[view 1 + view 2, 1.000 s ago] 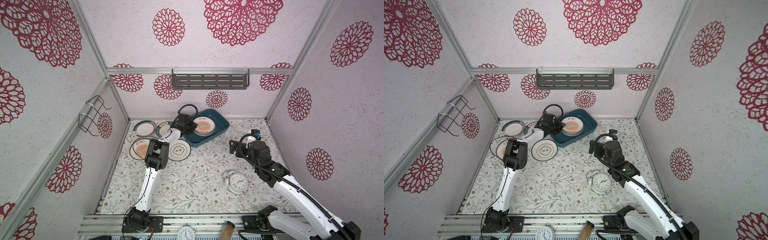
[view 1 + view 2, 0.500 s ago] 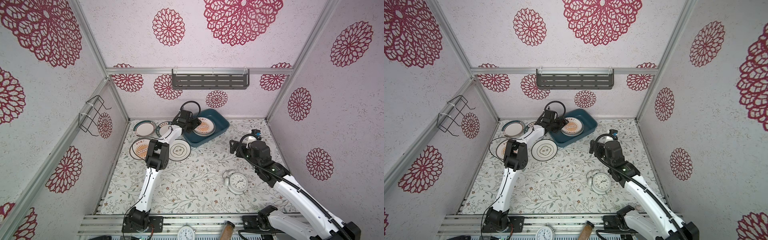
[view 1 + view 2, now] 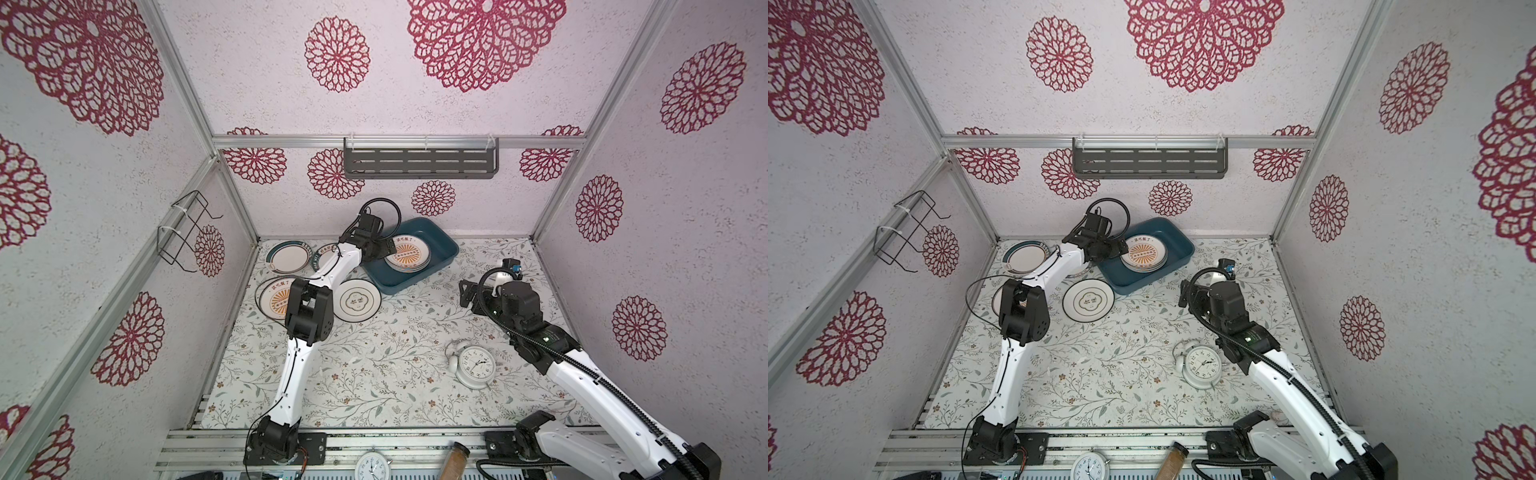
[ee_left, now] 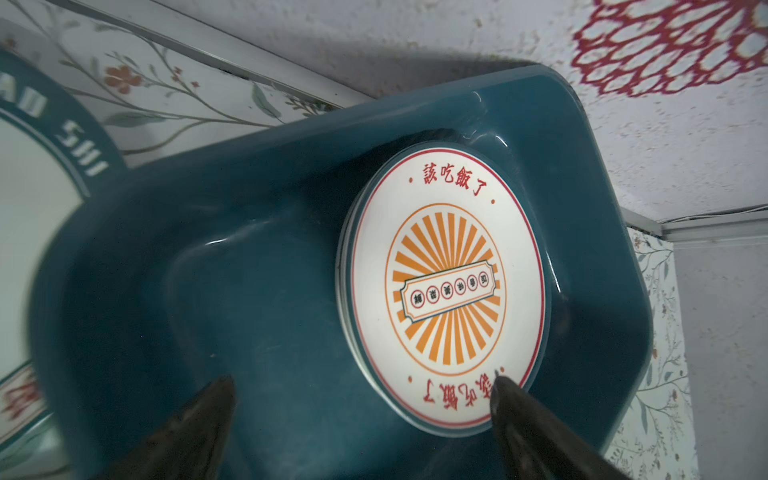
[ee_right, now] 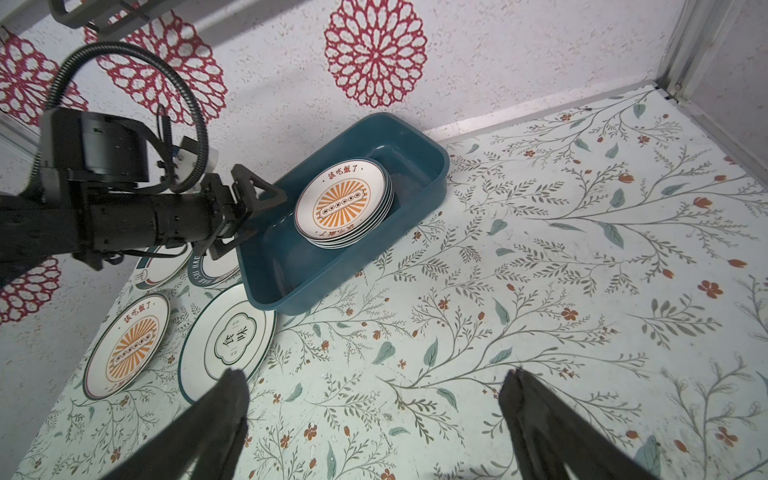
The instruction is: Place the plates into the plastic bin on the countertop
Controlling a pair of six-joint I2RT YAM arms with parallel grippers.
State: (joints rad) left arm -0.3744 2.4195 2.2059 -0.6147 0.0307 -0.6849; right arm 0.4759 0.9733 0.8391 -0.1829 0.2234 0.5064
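over the plastic bin's (image 4: 249,166) bare floor, left end effector (image 4: 361,384) hangs spread beside the plates (image 4: 444,286).

A plastic bin (image 3: 446,251) sits far centre on the tabletop (image 3: 395,340), with a stack of plates (image 3: 406,257) inside. Left of the bin lie a far pair of plates (image 3: 289,257) and a nearer pair of plates (image 3: 357,300). An alarm clock (image 3: 476,365) lies near right.

My pincer (image 4: 361,384) hangs spread wide and empty over the dark teal plastic bin (image 4: 249,291), one black fingertip (image 4: 513,401) overlapping the rim of a round white ceramic plate with an orange sunburst centre (image 4: 446,286). It tops a stack inside; a teal-rimmed lettered white plate (image 4: 37,249) lies outside the bin.
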